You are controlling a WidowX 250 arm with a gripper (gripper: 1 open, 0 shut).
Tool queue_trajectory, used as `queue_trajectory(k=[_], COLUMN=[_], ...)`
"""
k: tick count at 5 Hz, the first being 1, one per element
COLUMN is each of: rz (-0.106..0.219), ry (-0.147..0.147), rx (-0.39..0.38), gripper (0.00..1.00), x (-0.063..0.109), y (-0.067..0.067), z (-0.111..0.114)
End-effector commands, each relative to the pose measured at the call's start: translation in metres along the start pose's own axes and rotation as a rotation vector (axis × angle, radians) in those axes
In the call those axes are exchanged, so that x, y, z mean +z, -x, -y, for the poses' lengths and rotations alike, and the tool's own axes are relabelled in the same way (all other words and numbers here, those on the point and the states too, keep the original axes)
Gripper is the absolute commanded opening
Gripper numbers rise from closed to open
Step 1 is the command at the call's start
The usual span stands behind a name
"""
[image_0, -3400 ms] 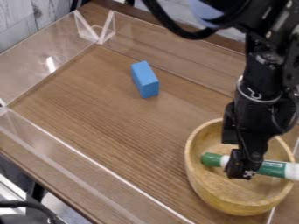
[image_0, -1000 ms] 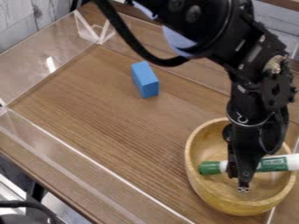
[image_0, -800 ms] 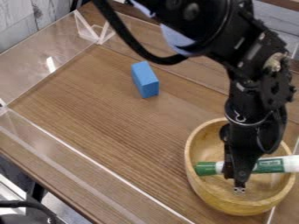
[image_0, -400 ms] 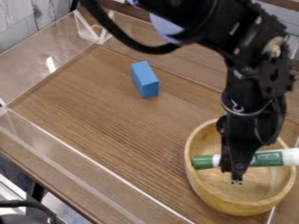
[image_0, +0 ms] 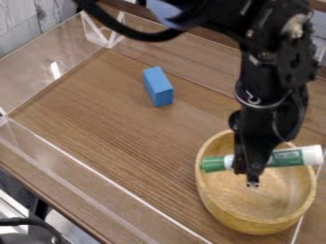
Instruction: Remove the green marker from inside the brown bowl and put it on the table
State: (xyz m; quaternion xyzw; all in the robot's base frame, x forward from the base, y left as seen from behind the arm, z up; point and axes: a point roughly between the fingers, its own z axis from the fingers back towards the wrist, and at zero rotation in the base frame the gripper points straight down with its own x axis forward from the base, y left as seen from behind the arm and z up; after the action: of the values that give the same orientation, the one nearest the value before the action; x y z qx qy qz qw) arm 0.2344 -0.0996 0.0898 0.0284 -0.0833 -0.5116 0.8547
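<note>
My hand (image_0: 254,174) is clamped across the green marker (image_0: 270,159), which hangs level above the brown bowl (image_0: 256,184). It's a narrow pinch: the marker could swivel, clip the rim and drop short of the table (image_0: 114,114).

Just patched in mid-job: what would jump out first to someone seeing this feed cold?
The black arm dominates the right side, its claw shut on the green marker, which it holds level above the brown bowl at the lower right. The only other loose thing is the blue block lying alone on the wood-grain table, up and to the left of the bowl.
</note>
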Motion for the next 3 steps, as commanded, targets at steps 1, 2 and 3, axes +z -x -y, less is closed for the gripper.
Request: queue_trajectory(k=[1, 2, 3], rz=[0.057, 0.06, 0.06], ry=[-0.053, -0.057, -0.058], rx=[0.014, 0.018, 0.024], gripper=[0.0, 0.0, 0.0], x=[0.0181, 0.02, 0.0212], y=[-0.0032, 0.0009, 0.0032], z=[-0.0097, -0.0093, -0.008])
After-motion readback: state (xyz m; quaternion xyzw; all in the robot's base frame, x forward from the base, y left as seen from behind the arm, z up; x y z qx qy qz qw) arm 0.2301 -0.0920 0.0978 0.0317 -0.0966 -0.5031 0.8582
